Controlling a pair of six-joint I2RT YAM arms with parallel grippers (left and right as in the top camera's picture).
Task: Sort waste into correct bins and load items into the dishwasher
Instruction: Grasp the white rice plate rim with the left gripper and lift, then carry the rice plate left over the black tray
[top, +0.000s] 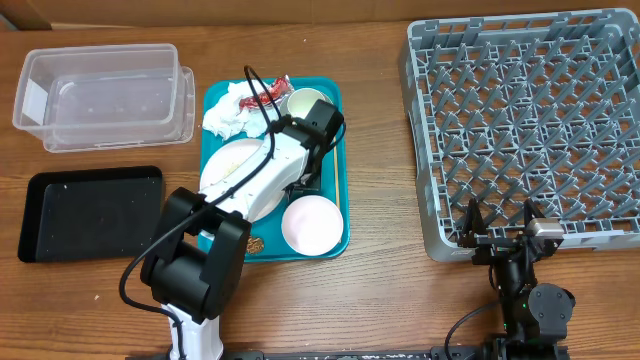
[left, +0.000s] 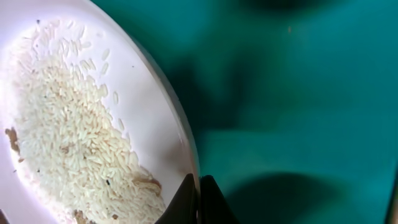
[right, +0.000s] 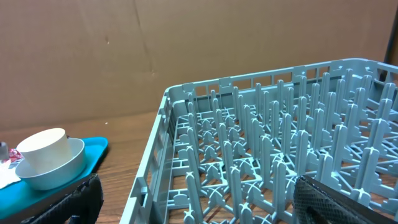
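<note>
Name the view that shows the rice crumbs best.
Left wrist: the rice crumbs fill the close-up, heaped on the plate. Overhead, they are too small to tell; the right wrist view misses them.

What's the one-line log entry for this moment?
left gripper shut on rice-strewn plate rim | right gripper open by dish rack | cup in bowl

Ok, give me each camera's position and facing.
Overhead: above the table, facing straight down; left arm, right arm and rack show.
Left wrist: on the left arm, facing down onto the rice plate; the shut left gripper pinches its rim.
Right wrist: low, facing level across the rack; the open right gripper frames the bottom.
Shared: overhead and right wrist both see the rack.
</note>
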